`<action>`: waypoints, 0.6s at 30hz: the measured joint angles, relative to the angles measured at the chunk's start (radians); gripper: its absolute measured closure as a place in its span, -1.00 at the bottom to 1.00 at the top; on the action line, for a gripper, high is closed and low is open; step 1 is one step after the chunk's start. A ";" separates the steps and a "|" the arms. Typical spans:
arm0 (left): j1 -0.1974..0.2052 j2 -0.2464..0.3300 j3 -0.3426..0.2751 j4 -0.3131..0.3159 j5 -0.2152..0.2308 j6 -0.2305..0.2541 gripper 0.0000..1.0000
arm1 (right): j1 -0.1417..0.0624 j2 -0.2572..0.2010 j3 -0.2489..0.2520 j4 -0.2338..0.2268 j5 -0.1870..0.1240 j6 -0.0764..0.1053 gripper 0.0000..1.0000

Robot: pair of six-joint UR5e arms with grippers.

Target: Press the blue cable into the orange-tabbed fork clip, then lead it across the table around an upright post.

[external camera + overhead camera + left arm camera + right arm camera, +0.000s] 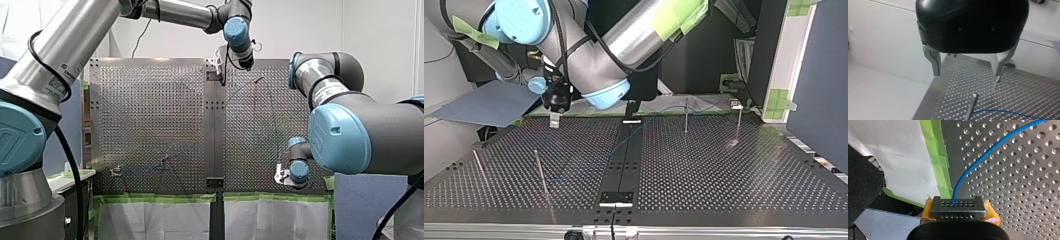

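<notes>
The blue cable (983,157) runs out from between the yellow pads of my right gripper (958,208), which is shut on it just past the table's green-taped near edge. In the front view my right gripper (284,175) sits low at the near right, and the thin cable (273,115) arcs away from it. My left gripper (966,74), black with metal fingers, hangs open and empty high over the far edge (222,64). Below it stand an upright post (971,105) and a stretch of cable (1008,113). I cannot make out an orange tab.
Two thin posts (686,116) (738,122) stand at the top view's right, two more (542,172) (479,167) at its left. A small pale fixture (116,171) sits near the front view's lower left. A dark seam strip (624,150) splits the perforated table.
</notes>
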 joint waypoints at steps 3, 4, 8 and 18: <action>0.007 0.027 -0.027 0.027 0.003 -0.019 -1.00 | 0.000 0.000 0.000 0.000 0.000 0.000 1.00; 0.011 0.038 -0.039 0.038 0.005 -0.029 -1.00 | 0.000 0.000 0.000 0.000 0.000 0.000 1.00; 0.022 0.072 -0.072 0.072 0.020 -0.061 -1.00 | 0.002 0.000 -0.001 0.000 0.000 0.000 1.00; 0.020 0.159 -0.159 0.159 0.095 -0.148 -1.00 | 0.011 0.000 -0.008 0.009 0.002 -0.009 1.00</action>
